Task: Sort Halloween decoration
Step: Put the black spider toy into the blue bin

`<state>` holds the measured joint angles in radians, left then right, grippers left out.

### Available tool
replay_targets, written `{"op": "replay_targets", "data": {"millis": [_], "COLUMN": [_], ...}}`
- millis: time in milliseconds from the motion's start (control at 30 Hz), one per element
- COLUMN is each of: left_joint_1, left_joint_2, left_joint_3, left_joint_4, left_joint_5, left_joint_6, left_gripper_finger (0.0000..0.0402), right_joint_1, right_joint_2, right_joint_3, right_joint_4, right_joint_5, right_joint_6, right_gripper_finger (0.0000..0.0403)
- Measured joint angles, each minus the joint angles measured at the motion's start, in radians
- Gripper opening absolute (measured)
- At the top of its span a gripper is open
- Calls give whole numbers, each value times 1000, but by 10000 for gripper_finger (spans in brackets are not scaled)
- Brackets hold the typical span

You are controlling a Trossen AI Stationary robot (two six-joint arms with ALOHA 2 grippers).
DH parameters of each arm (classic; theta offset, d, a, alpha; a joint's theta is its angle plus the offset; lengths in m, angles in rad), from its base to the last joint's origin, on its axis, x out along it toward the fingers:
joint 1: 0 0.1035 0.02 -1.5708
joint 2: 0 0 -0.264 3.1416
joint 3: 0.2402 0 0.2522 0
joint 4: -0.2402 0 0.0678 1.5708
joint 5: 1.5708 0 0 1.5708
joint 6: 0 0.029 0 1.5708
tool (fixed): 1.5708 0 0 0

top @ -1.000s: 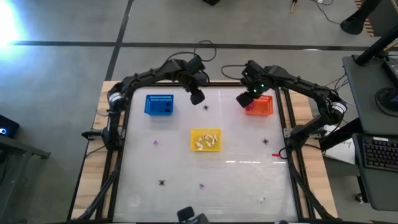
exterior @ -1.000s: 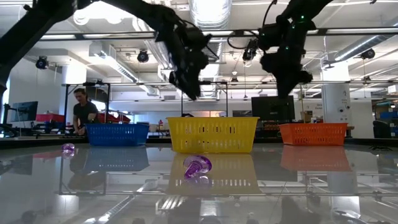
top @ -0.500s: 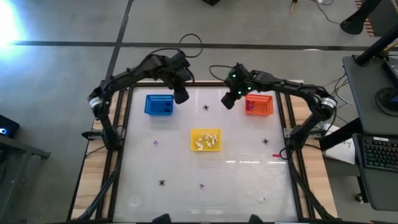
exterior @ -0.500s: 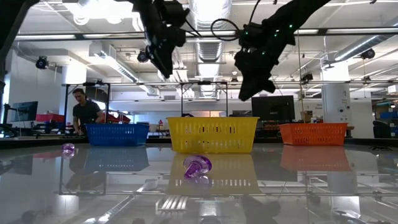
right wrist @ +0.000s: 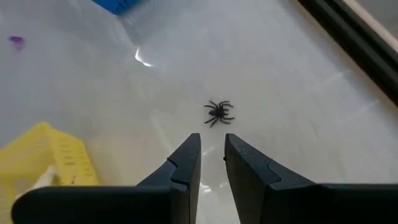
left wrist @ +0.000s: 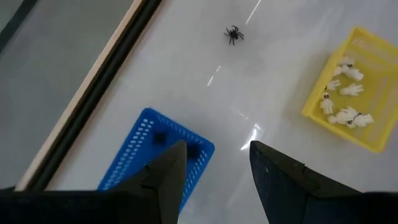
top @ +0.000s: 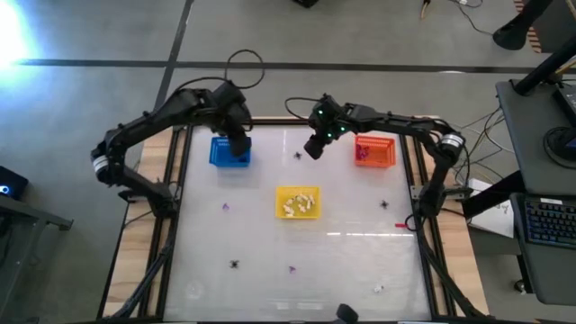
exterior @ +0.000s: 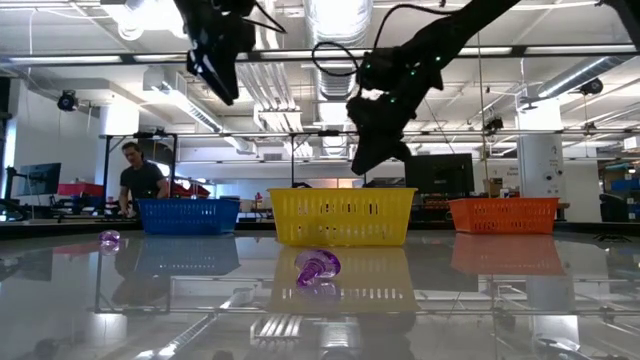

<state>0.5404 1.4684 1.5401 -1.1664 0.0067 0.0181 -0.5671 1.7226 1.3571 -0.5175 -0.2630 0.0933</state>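
Note:
Halloween decoration pieces lie scattered on the white table: a black spider (top: 298, 155) (right wrist: 217, 112) at the far middle, purple bits (top: 225, 206) (exterior: 318, 268), and more spiders (top: 235, 265) (top: 384, 204). My right gripper (top: 313, 148) (right wrist: 211, 142) hovers just right of the far spider, pointing at it. Its fingers stand a narrow gap apart with nothing between them. My left gripper (top: 239, 144) (left wrist: 214, 158) hangs open and empty above the blue basket (top: 230, 151) (left wrist: 155, 158), which holds black pieces (left wrist: 158, 138).
The yellow basket (top: 297, 202) (left wrist: 354, 87) with white pieces stands mid-table. The orange basket (top: 375, 150) is at the far right. A white piece (top: 379, 289) lies near the front edge and a red bit (top: 400, 225) at the right. A person (exterior: 135, 185) stands beyond the table.
My left gripper has gone up and toward the table's left edge, from beside the far spider to above the blue basket. My right gripper has moved toward the table's left edge, from the orange basket to the far spider, sinking a little and tipping.

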Motion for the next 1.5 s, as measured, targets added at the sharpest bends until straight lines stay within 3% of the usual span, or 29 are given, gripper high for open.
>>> {"op": "replay_targets", "data": {"millis": [333,567,967,1133,1500], "left_joint_1": [0,0,0,0,0], "left_joint_2": [-149,-207,-271,-290,-297], "left_joint_3": [-117,-120,-122,-122,-123], "left_joint_4": [-2,-1,-23,-25,-27], "left_joint_5": [0,0,1,1,2], "left_joint_6": [-54,-35,29,53,55], "left_gripper_finger": [160,160,160,160,160], "right_joint_1": [0,9,60,72,78], "right_joint_2": [166,217,393,475,592], "right_joint_3": [219,354,513,621,740], "right_joint_4": [-116,-204,-362,-463,-580], "right_joint_5": [-8,-5,8,143,151], "right_joint_6": [114,65,124,117,134], "right_gripper_finger": [66,70,131,133,134]}}
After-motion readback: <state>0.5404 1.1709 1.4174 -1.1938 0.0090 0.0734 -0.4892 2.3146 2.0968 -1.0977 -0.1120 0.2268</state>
